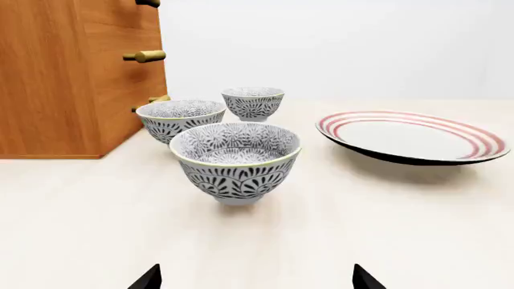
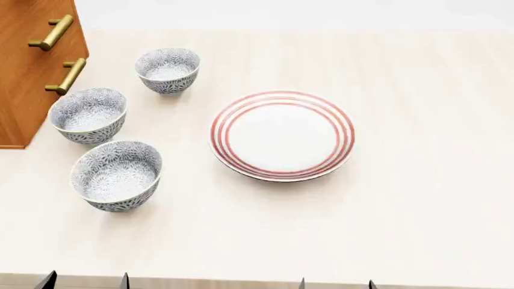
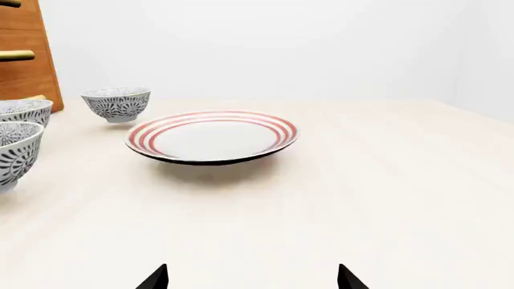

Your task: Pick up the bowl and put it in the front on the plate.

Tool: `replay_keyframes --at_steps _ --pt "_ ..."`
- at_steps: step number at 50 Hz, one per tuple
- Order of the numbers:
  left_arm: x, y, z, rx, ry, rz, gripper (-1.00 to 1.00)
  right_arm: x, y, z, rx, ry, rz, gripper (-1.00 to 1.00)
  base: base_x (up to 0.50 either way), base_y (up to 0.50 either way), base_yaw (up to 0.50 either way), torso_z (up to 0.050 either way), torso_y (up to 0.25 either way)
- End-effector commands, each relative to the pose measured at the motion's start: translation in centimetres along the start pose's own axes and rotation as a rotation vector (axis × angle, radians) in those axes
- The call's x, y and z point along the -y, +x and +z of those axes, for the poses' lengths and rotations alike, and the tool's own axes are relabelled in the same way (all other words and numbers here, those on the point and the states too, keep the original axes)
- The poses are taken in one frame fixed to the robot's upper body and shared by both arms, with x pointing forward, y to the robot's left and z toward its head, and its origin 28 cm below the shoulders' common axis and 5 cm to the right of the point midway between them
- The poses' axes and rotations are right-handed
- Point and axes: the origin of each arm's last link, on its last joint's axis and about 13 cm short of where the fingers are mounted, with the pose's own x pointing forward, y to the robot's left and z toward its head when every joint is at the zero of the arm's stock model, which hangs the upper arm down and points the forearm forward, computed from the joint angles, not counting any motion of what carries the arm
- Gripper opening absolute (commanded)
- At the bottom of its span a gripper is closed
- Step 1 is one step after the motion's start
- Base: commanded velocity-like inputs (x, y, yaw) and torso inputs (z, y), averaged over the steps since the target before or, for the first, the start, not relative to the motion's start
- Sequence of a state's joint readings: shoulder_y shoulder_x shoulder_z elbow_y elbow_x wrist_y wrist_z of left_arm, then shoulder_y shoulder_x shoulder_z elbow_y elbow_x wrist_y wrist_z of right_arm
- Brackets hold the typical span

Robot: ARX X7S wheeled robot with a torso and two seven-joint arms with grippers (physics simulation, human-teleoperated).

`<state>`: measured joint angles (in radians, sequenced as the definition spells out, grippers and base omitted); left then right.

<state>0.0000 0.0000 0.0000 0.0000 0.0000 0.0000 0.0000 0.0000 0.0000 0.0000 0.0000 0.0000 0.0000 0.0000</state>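
Reaching has not begun: the bowl (image 2: pixel 117 174) nearest the robot, the front one of three look-alikes, stands upright on the bench (image 2: pixel 418 211), untouched, and the plate (image 2: pixel 282 134) beside it is bare. The step in hand is judged to be the approach to that front bowl.

In the head view the three bowls run in a line away from the robot along the left of the bench, the middle bowl (image 2: pixel 88 114) and the far bowl (image 2: pixel 168 70) behind the front one, with a wooden drawer unit (image 2: pixel 32 66) at the far left. The plate lies to the right of the row, near but apart from every bowl.

The left gripper (image 1: pixel 257 278) hangs low over the bench, pointing at the front bowl, which sits squarely ahead of it and well apart; its jaws stand wide and hold nothing. The right gripper (image 3: pixel 252 277) likewise faces the plate from a distance, jaws spread and empty.

The next move probably calls for the left arm to advance, rise over the rim and set one jaw inside the bowl wall, one outside, without nudging the middle bowl close behind.
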Motion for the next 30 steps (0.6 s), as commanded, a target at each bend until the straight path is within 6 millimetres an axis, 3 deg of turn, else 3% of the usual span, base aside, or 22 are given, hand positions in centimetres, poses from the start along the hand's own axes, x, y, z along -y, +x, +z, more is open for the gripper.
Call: replay_keyframes --at_steps 1,30 --pt "-0.02 -0.05 -0.05 0.004 0.001 0.0 1.0 -0.06 -0.08 -0.09 -0.004 0.007 0.003 1.0 0.0 0.0 0.0 0.0 0.0" --pt "0.19 -0.21 -0.04 0.008 -0.022 -0.027 1.0 -0.15 -0.21 -0.21 -0.009 0.005 0.008 1.0 0.0 0.0 0.0 0.0 0.0"
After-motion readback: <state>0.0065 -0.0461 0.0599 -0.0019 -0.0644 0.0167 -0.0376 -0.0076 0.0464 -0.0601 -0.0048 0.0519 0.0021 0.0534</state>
